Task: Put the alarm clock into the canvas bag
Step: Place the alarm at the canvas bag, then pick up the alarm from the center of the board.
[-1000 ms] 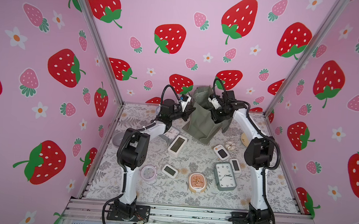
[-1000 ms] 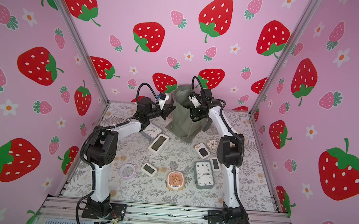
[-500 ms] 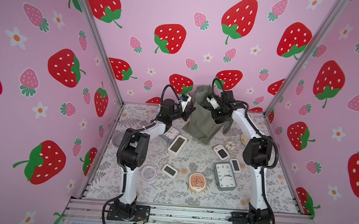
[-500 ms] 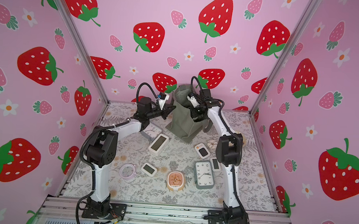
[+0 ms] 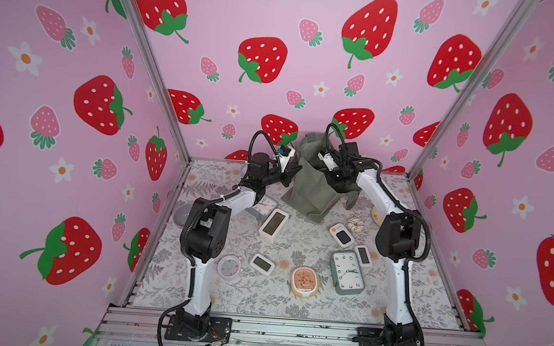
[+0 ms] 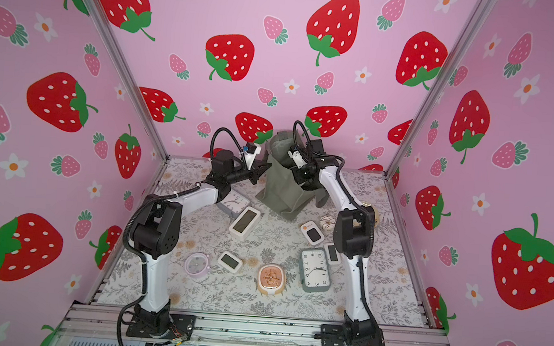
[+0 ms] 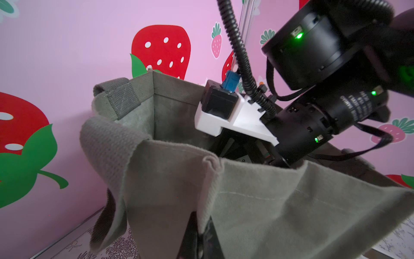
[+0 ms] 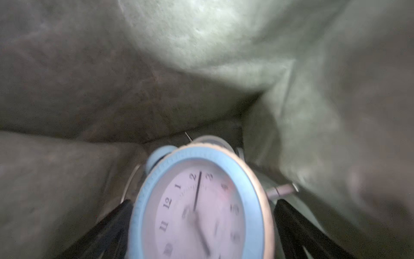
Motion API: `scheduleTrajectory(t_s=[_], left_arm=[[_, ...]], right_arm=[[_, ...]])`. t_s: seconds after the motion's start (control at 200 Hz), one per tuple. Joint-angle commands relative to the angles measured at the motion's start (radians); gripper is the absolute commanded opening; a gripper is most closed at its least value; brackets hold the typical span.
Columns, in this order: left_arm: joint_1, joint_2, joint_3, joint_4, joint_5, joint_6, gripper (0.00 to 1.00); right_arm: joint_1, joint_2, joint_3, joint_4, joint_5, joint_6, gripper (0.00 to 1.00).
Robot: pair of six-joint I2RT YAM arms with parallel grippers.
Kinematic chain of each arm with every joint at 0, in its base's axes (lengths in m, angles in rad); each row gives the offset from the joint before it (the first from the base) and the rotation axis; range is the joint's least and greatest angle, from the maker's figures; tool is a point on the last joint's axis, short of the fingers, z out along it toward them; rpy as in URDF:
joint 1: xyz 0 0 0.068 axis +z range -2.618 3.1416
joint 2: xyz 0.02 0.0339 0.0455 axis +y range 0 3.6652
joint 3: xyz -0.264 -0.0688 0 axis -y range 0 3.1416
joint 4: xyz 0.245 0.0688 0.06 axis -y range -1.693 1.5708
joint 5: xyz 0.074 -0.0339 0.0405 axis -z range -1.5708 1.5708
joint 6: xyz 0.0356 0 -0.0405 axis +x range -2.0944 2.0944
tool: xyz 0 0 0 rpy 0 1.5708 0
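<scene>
Two end effectors work at the bag (image 5: 308, 186), which stands at the far middle of the desk (image 5: 258, 301). Left end effector (image 5: 289, 175) is closed, pinching the bag's rim on its own side. In the left wrist view its dark fingers (image 7: 195, 242) sit at the fabric edge and the mouth gapes, with one handle (image 7: 116, 98) at the far rim. Right arm reaches down through that mouth, so both top views hide its tip. Inside, the right wrist view shows the right end effector (image 8: 202, 203) spread wide, a black finger on each side of the blue clock (image 8: 197, 224), with a gap showing on one side. That clock is blurred, its face toward the camera, fabric walls all round. Grey clock (image 5: 347, 273) and peach clock (image 5: 305, 282) lie on the desk, well apart from the bag.
</scene>
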Motion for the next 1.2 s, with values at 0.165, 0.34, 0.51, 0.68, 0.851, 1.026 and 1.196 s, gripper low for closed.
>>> scheduleTrajectory(t_s=[0.165, 0.34, 0.51, 0.68, 0.851, 1.026, 1.196], left_arm=[[-0.011, -0.011, 0.016, -0.011, 0.0, 0.009, 0.0], [-0.014, -0.007, 0.018, -0.012, -0.005, 0.011, 0.0], [-0.014, -0.007, 0.017, -0.013, -0.007, 0.015, 0.0], [-0.014, -0.006, 0.016, -0.014, -0.01, 0.019, 0.0], [-0.014, -0.005, 0.016, -0.015, -0.012, 0.022, 0.0], [-0.014, -0.007, 0.019, -0.01, -0.009, 0.015, 0.0], [-0.022, 0.005, 0.022, -0.006, -0.007, 0.008, 0.0]], right_arm=[[-0.007, -0.335, -0.205, 0.123, 0.011, 0.137, 1.0], [-0.002, -0.546, -0.433, 0.22, -0.039, 0.171, 1.0], [0.02, -0.725, -0.647, 0.274, -0.117, 0.144, 1.0], [0.106, -0.878, -0.852, 0.29, -0.093, 0.104, 1.0], [0.119, -0.984, -1.005, 0.252, 0.056, 0.23, 1.0], [0.12, -1.099, -1.145, 0.2, 0.193, 0.343, 1.0], [0.119, -1.167, -1.314, 0.272, 0.233, 0.384, 0.93]])
